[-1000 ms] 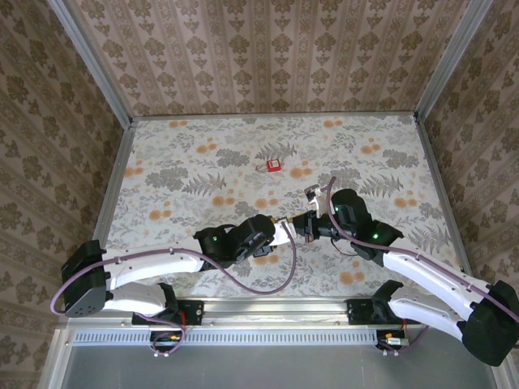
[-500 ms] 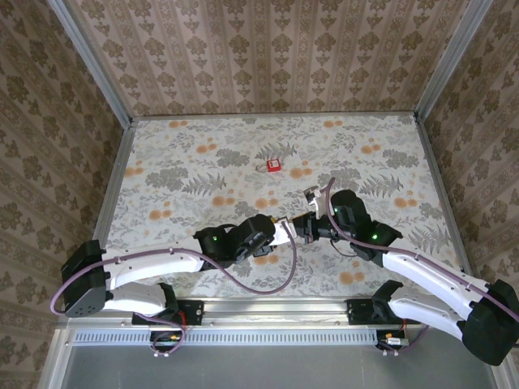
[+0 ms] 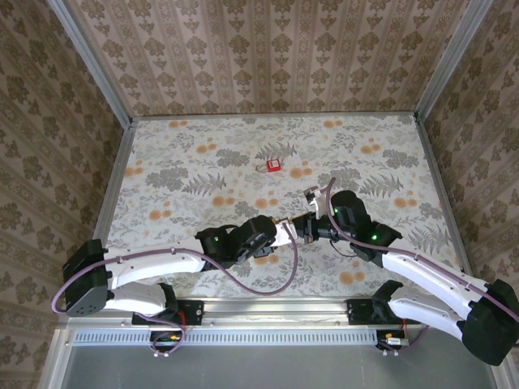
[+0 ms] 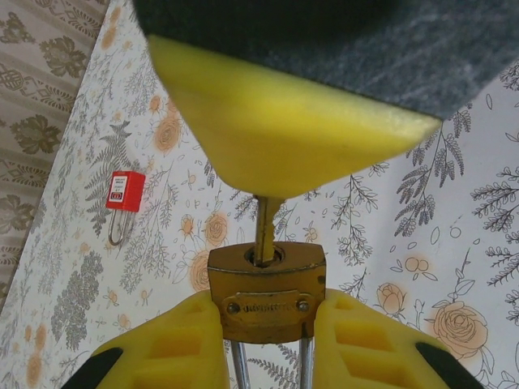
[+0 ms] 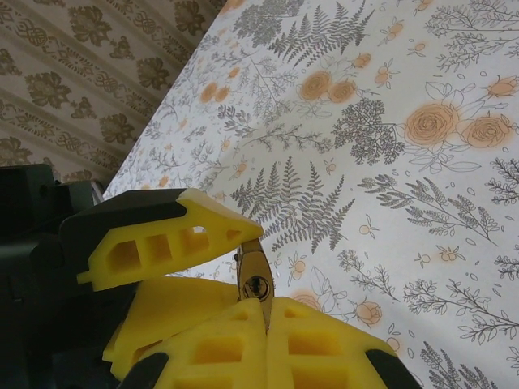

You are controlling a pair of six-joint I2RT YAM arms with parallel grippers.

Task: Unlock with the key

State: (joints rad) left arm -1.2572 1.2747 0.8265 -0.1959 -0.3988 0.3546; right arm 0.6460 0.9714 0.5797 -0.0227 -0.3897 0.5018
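Left wrist view: left claw [image 4: 268, 318] closed tight on a brass padlock [image 4: 268, 293], one yellow finger pressed to each side of the body, no gap on either side. Padlock upright in the picture and held above the table [image 4: 454, 243], keyhole face up and away from the camera. Two steel shackle legs [image 4: 239, 363] running down between the fingers. Key [image 4: 265, 229] stuck in the keyhole, shaft in line with the padlock's long axis, head buried in a yellow pad [image 4: 276, 130] coming in from above. On the flowered table behind, a red padlock [image 4: 126, 190] lying flat, well apart to the left, shackle pointing down the picture.

Right wrist view: right claw [image 5: 266, 314] closed on the key, both yellow fingers meeting with the thin metal head pinched between them. Blade pointing up and away toward the left claw's fingers, just beyond. Brass padlock body in sight between those fingers.

Top view: both claws tip to tip near the middle of the table, toward its near side. Padlock and key a small brass glint between them, too small for detail. Line from one claw to the other running left to right, tilted slightly up the picture toward the right. Red padlock alone farther back, well apart from both claws.
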